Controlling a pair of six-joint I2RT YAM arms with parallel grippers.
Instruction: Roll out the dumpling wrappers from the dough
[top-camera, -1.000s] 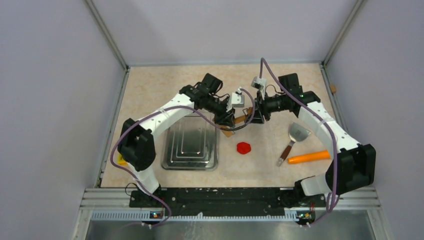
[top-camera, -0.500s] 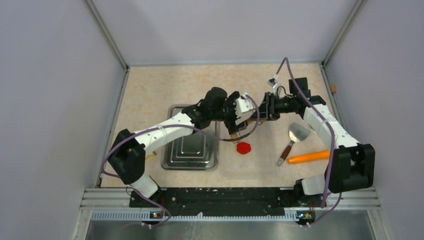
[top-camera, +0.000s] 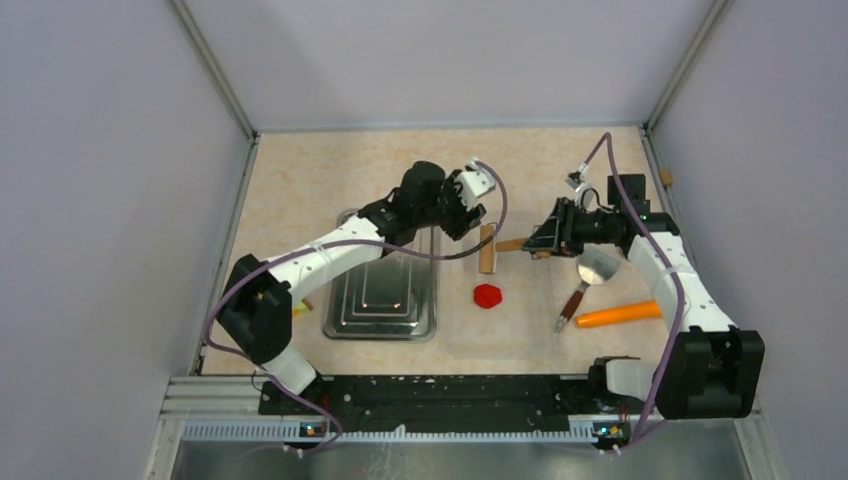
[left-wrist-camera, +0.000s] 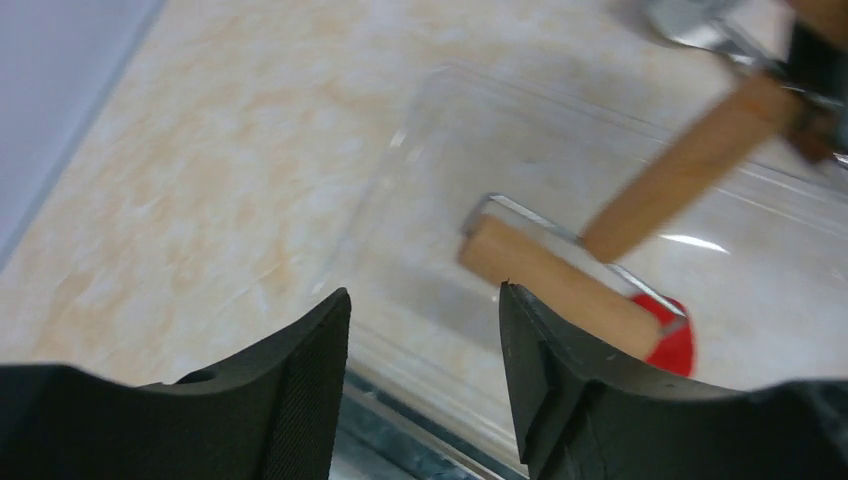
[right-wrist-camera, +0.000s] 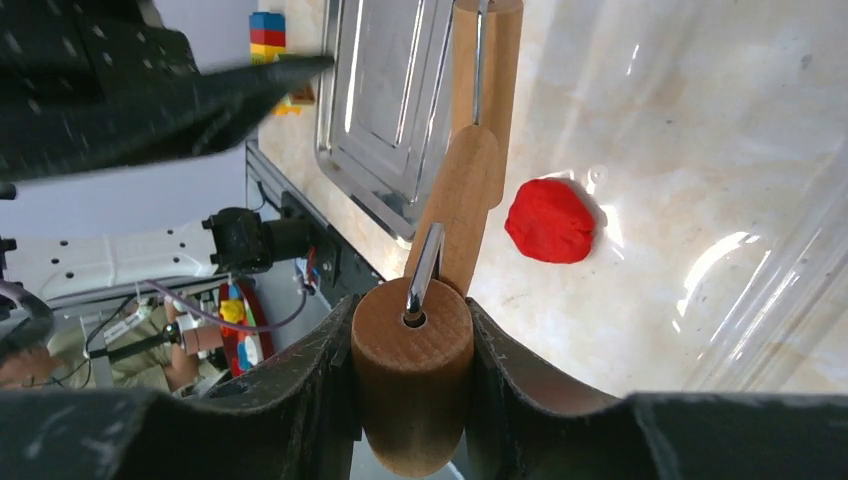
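Right end effector (right-wrist-camera: 410, 345) is clamping the small wooden roller at one end of the tool (right-wrist-camera: 487, 60), its jaws pressing snugly on either side of it, so you are carrying the tool with this arm alone. Left end effector (left-wrist-camera: 422, 330) is standing open with nothing between its fingers, hovering beyond the barrel as seen from the right end effector. The dough (right-wrist-camera: 550, 220) is lying as a rounded red lump on the clear mat (left-wrist-camera: 520, 150), ahead of the right end effector and off to one side of the roller, apart from it. No flat disc is showing, so I am judging that you are at the very start of rolling: tool in hand, lump not yet pressed. The barrel is hanging well above the mat. Next you are needing to close the left end effector on the tool's handle, swing the barrel over the lump, lower it squarely and push along the mat with even pressure.
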